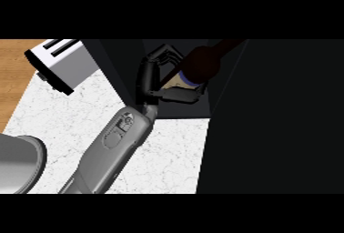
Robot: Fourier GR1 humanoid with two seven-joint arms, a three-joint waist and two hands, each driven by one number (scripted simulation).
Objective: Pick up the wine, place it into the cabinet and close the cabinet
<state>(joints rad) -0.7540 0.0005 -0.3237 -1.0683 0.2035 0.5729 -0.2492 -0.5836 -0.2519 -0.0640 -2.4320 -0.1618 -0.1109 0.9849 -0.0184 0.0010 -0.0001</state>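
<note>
White marbled counter underfoot; dark brown glass wine bottle (201, 61) is seen clasped in curled fingers of the left hand (156, 75), inside the dark cabinet (269, 113) opening, placing judged underway, release and door closing needed next.

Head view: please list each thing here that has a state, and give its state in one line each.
Wine bottle: held, tilted, inside the dark cabinet opening.
Hand: fingers curled round the wine bottle; which hand it is cannot be told.
Cabinet: open, dark inside, its door standing to the right.
Toaster: resting on the counter, untouched.
Metal pot: at the left edge, partly out of view.
</note>
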